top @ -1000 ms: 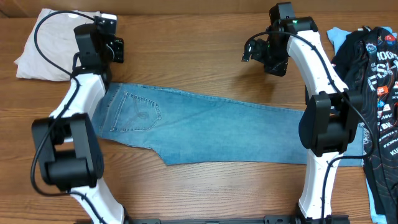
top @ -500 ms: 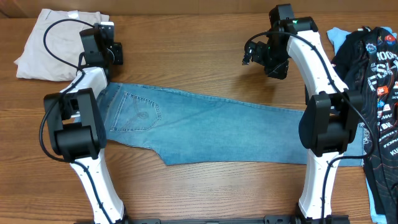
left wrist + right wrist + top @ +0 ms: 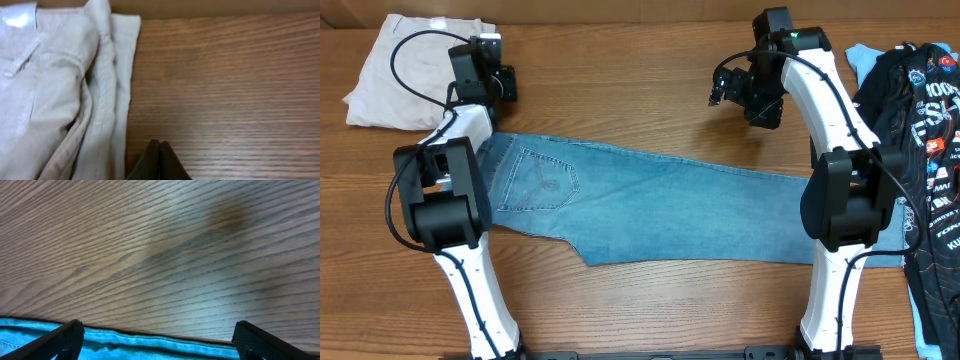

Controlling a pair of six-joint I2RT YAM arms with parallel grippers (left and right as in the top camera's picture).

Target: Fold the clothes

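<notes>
Light-blue denim jeans (image 3: 650, 205) lie flat across the table, folded lengthwise, a stitched back pocket at the left. Their edge shows at the bottom of the right wrist view (image 3: 150, 347). Beige trousers (image 3: 405, 70) lie folded at the back left and fill the left of the left wrist view (image 3: 55, 90). A black printed tee (image 3: 925, 150) lies on a pale-blue garment (image 3: 865, 58) at the right. My left gripper (image 3: 159, 145) is shut and empty above bare wood beside the beige trousers. My right gripper (image 3: 155, 337) is open wide above bare wood behind the jeans' far edge.
The table (image 3: 620, 90) is bare wood between the two grippers. The left arm (image 3: 455, 200) crosses the jeans' waist end and the right arm (image 3: 840, 200) crosses their leg end. The table's back edge (image 3: 225, 7) runs along the top of the left wrist view.
The left arm has swung its elbow toward the table's back, and its gripper has shifted slightly. The right arm and the clothes have not moved.
</notes>
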